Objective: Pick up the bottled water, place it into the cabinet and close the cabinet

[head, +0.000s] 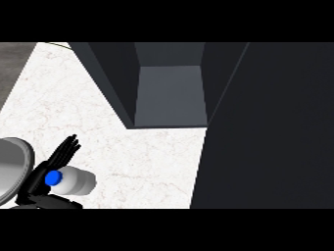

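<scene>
Left hand [48,172] is beside the bottle [74,180], fingers and thumb open; white bottle, blue cap facing up; counter [126,152] beneath; open cabinet [171,95] up and right of the hand.

A kitchen: white marble counter [148,152] beneath a dark open cabinet [171,93]

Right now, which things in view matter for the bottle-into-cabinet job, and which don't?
Job:
white bottled water with blue cap
dark grey open cabinet
cabinet's dark door panel
black left hand, beside the bottle

Not job:
white marble counter
grey floor
</scene>
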